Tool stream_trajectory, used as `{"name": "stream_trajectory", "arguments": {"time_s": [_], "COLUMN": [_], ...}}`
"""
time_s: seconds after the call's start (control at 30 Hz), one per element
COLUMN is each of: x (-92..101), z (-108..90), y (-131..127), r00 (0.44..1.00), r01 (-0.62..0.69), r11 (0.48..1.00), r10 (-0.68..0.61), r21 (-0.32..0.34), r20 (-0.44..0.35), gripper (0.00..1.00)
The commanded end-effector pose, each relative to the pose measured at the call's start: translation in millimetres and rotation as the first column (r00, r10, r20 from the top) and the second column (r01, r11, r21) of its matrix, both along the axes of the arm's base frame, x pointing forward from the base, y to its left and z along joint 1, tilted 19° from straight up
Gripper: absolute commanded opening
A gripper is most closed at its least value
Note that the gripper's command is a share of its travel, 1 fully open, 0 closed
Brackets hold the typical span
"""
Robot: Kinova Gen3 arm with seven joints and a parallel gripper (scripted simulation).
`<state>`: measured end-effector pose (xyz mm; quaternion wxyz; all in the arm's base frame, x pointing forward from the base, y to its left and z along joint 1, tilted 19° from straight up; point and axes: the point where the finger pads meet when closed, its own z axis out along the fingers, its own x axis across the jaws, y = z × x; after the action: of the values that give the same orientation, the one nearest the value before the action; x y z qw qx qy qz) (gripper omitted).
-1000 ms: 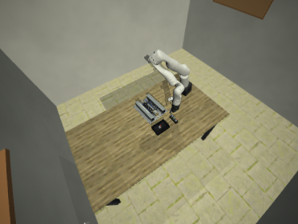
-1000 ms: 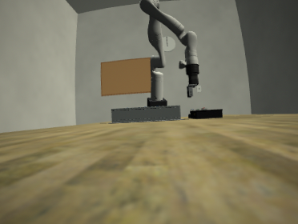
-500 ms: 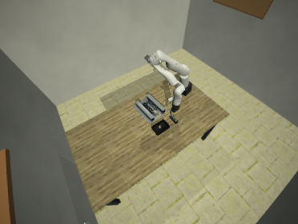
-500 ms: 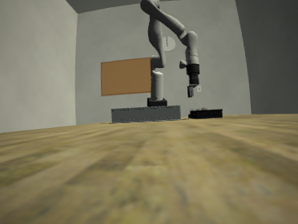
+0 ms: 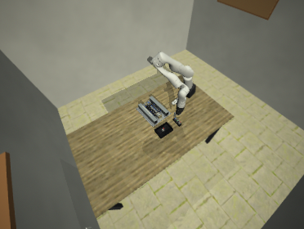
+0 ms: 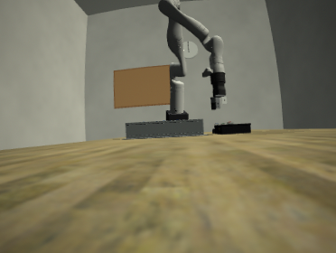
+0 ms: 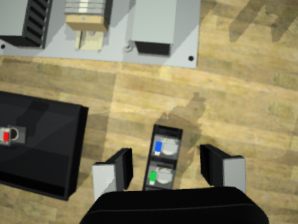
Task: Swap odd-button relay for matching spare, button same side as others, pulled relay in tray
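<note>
Spare holder lying between the parted fingers
From the tray [image 5: 158, 132] [image 6: 238, 128] [image 7: 78, 150] on the left, I'm looking right: released fingers [image 5: 176, 117] [image 6: 215, 107] are flanking the holder [image 5: 177, 122] [image 7: 151, 159] on the counter [image 5: 122, 151] [image 6: 167, 181] [image 7: 240, 120], its slightly slanting length running between them, blue-button spare [image 7: 169, 146] beyond green-button spare [image 7: 164, 176].
</note>
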<state>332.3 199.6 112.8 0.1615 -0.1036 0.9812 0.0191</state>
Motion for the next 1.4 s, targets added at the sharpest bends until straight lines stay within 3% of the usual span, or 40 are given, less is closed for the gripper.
{"name": "stream_trajectory", "arguments": {"time_s": [0.0, 0.57, 1.07, 1.37], "x": [-0.8, -1.0, -0.9, -0.8], "z": [-0.3, -0.7, -0.9, -0.6], "y": [0.8, 0.3, -0.3, -0.2], "r00": [1.000, 0.975, 0.905, 0.885], "r01": [-0.007, -0.220, -0.421, -0.459], "r11": [1.000, 0.973, 0.895, 0.874], "r10": [0.007, 0.221, 0.426, 0.465], "r21": [-0.001, -0.073, -0.145, -0.160], "r20": [-0.002, 0.008, 0.000, -0.003], "gripper": [1.00, 1.00, 1.00, 1.00]}}
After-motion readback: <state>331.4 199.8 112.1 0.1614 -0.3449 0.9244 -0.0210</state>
